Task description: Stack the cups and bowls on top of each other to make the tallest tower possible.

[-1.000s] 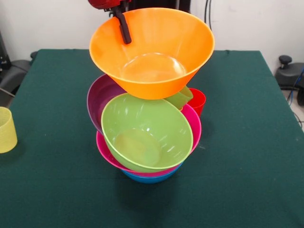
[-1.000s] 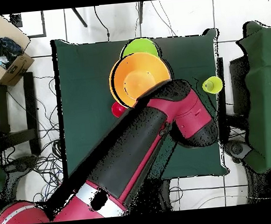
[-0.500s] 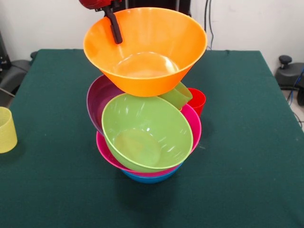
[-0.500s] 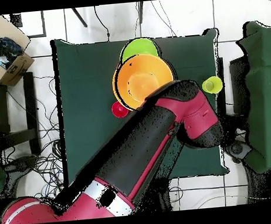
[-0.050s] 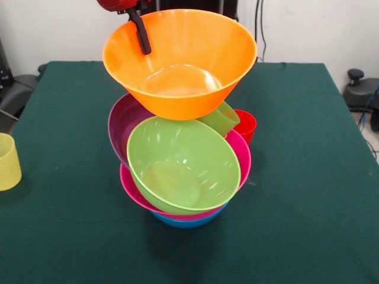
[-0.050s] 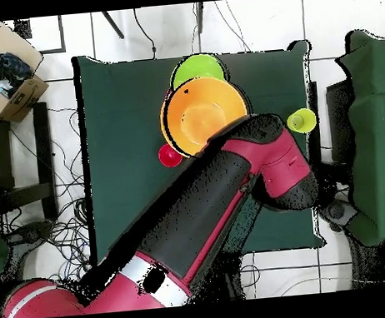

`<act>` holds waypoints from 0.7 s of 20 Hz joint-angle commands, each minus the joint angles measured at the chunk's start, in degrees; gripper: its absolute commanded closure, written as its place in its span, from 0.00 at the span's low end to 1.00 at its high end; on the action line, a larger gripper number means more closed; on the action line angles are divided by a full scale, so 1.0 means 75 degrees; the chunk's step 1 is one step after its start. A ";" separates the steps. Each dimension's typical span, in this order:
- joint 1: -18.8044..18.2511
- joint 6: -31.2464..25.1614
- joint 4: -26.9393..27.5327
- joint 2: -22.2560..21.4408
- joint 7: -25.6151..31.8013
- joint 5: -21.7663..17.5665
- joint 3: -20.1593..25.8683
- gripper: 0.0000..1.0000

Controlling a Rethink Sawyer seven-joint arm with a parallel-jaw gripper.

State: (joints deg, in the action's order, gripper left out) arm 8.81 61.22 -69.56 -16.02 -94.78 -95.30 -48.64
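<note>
A large orange bowl (image 5: 180, 59) hangs upright over the tower, and my gripper (image 5: 142, 40) is shut on its far-left rim, one black finger inside the bowl. Below it, the tower has a blue bowl (image 5: 188, 221) at the bottom, then a pink bowl (image 5: 241, 155), a tilted lime green bowl (image 5: 180, 163) and a purple bowl (image 5: 123, 121) behind. A green cup (image 5: 221, 119) lies on its side right under the orange bowl. Whether the orange bowl touches the pile I cannot tell. A red cup (image 5: 247, 125) stands behind the tower. In the overhead view my arm (image 6: 224, 196) covers the gripper beside the orange bowl (image 6: 202, 115).
A pale yellow cup (image 5: 8, 161) stands alone at the table's left edge, seen in the overhead view as the yellow cup (image 6: 300, 121). The red cup (image 6: 170, 155) is beside the arm. A cardboard box (image 6: 11, 80) sits on the floor off the green table (image 6: 117, 114).
The orange bowl moved a little to the left in the front view with the gripper, mostly before half a second ago. The pile below has not moved.
</note>
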 commanded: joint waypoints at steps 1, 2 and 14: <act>-0.0175 -0.0712 -0.0356 0.0156 0.1372 0.0368 0.1399 1.00; -0.0196 -0.0613 -0.0356 0.0117 0.1130 0.0394 0.1397 1.00; -0.0206 -0.0605 -0.0339 0.0041 0.1824 0.0293 0.1511 0.00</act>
State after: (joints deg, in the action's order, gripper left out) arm 7.50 61.22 -69.63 -16.51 -94.78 -95.28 -48.32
